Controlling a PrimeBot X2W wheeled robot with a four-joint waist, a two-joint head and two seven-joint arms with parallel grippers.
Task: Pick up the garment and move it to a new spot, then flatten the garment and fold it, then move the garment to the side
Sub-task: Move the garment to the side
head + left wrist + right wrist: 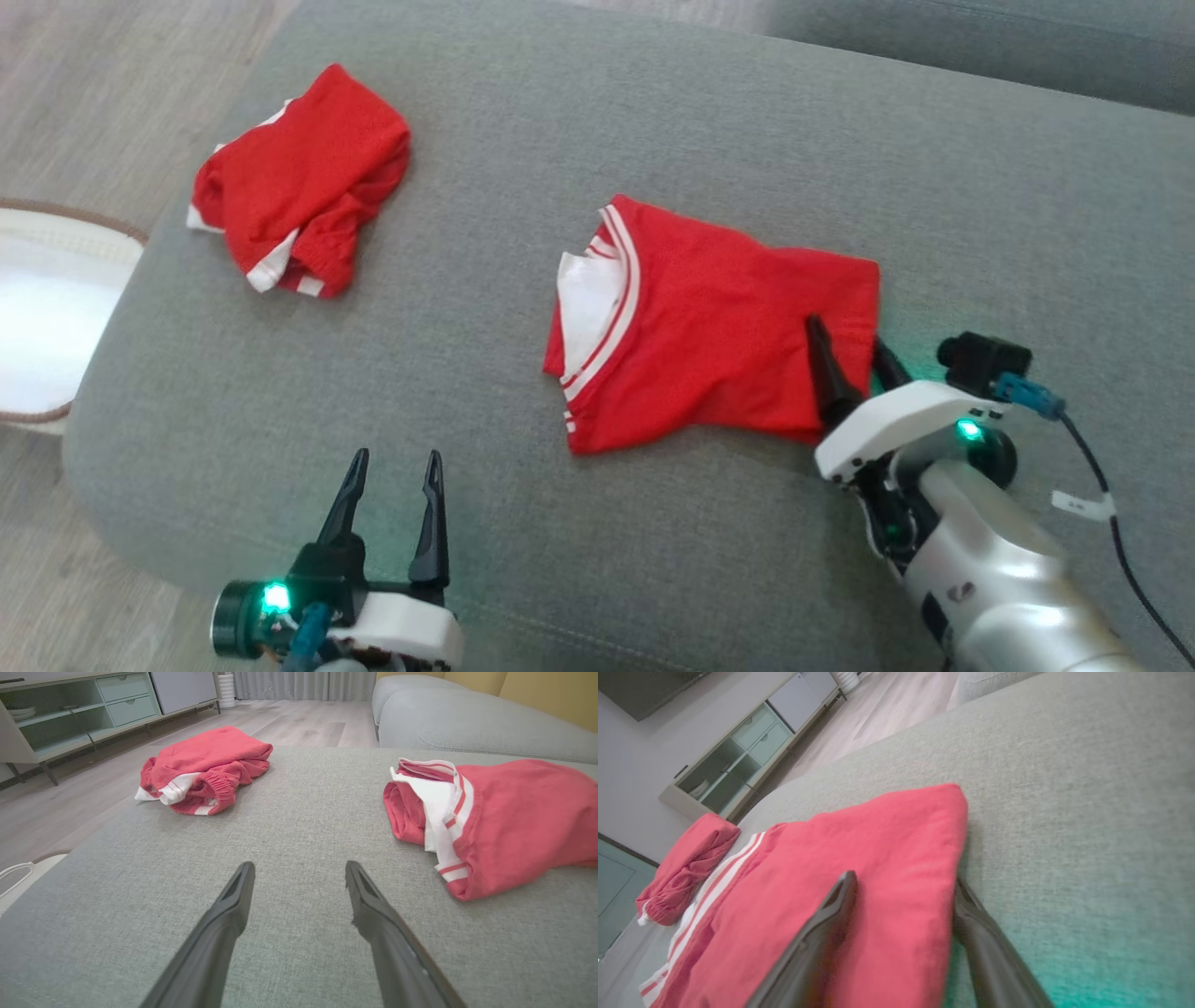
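Nearest to me, the left gripper (397, 455) sits over the front of the grey cushion (653, 140), jaws spread wide and holding nothing, only bare fabric between its fingers. Off to that gripper's right and a little farther in, the right gripper (847, 333) is also fully spread, straddling the near right corner of the garment (709, 345). One finger lies on top of the red cloth. The other runs along the cloth's right edge, down by the cushion, and its tip is tucked just under the hem. The cloth's edge lies between the jaws, but they are not pinched onto it. The garment itself, red with white stripes at the collar, lies folded and fairly flat mid-cushion, stretching ahead and to the left of those jaws. Well ahead of the left jaws and slightly left, a second red bundle (299, 182) lies crumpled near the far left corner of the cushion. Beyond it the wooden floor (112, 75) runs back to a pale cabinet (70, 714).
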